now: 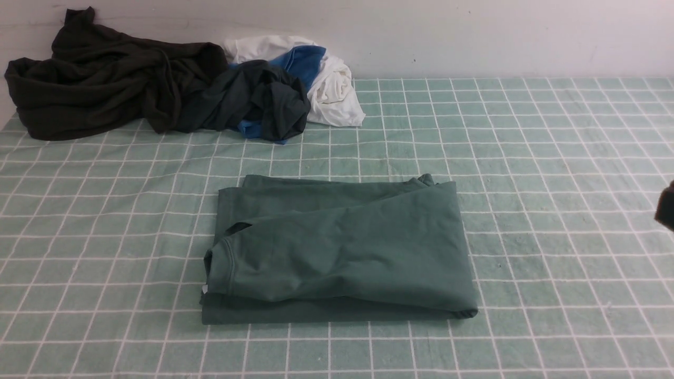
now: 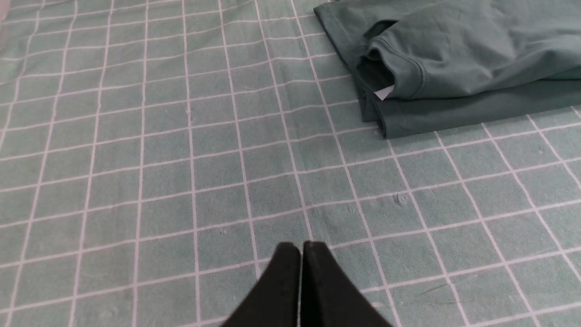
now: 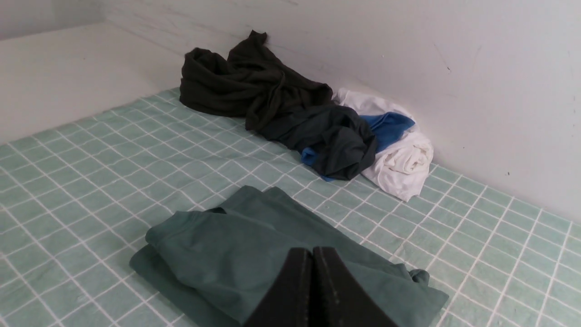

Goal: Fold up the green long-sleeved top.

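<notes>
1. Nearest: the left gripper is seen clenched on nothing, held above bare checked table just off the garment; judged withdrawn, folding done.
2. The right gripper is likewise clenched and empty, held high, off to the right of the garment.
3. Mid-table: the green long-sleeved top is laid as a compact, layered rectangle, neck opening leftward, white label showing, mild wrinkles.
4. Farthest: a pile of dark, blue and white clothes is heaped against the wall, well apart.

Checked tablecloth against white wall.
</notes>
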Controlling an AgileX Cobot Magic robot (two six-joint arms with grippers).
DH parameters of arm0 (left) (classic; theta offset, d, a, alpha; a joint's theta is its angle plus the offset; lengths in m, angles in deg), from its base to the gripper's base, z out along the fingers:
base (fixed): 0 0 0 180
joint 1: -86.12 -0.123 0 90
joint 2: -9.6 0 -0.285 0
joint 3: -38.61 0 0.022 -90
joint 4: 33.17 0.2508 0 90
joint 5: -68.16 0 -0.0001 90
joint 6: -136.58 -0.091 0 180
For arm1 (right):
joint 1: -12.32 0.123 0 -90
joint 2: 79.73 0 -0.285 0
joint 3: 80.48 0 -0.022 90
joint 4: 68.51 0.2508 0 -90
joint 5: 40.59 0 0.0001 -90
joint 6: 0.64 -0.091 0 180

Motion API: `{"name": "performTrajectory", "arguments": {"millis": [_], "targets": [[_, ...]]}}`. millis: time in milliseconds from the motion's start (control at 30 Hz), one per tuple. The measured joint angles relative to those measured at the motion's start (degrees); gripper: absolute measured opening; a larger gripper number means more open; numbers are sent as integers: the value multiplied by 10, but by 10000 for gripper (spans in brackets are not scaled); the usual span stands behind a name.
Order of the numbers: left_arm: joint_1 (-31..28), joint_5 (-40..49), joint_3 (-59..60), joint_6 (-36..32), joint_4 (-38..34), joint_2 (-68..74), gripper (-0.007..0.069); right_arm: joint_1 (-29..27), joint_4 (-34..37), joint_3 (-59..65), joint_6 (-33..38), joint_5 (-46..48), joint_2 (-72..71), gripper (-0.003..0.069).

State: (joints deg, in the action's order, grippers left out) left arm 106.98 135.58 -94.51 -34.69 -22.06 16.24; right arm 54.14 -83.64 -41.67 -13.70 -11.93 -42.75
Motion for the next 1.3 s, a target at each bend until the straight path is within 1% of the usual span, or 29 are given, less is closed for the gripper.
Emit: {"name": "performTrajectory", "arguments": {"millis": [33,133,200,267,300,333,400,433,467,500,567,633,700,800,867,900,1000,1167,1300], "targets": [[0,0,0,0,0,0,-3,-9,2,13,0,-19,-7,-13],[0,0,0,0,0,0,-3,-61,22,84,2,-103,-53,-13],[0,0,0,0,0,0,-3,-98,38,129,7,-154,-84,-13],[0,0,0,0,0,0,-3,-151,51,176,9,-215,-117,-13],[0,0,0,0,0,0,-3,-162,53,181,9,-226,-120,-13],[0,0,0,0,0,0,-3,-207,59,216,9,-263,-144,-13],[0,0,0,0,0,0,-3,-265,64,255,9,-296,-169,-13],[0,0,0,0,0,0,-3,-293,70,272,9,-303,-181,-13],[0,0,0,0,0,0,-3,-310,77,286,9,-305,-191,-13],[0,0,0,0,0,0,-3,-348,98,306,9,-306,-205,-13],[0,0,0,0,0,0,-3,-393,132,335,9,-298,-224,-13],[0,0,0,0,0,0,-3,-434,155,366,9,-282,-242,-14],[0,0,0,0,0,0,-3,-463,159,389,9,-262,-257,-14],[0,0,0,0,0,0,-3,-482,157,400,8,-218,-286,-14],[0,0,0,0,0,0,-3,-482,151,400,8,-191,-294,-14],[0,0,0,0,0,0,-3,-481,151,400,8,-152,-297,-14],[0,0,0,0,0,0,-3,-471,151,400,8,-99,-298,-14],[0,0,0,0,0,0,-3,-447,147,398,8,-89,-298,-14],[0,0,0,0,0,0,-3,-442,146,398,8,-89,-298,-14]]}}
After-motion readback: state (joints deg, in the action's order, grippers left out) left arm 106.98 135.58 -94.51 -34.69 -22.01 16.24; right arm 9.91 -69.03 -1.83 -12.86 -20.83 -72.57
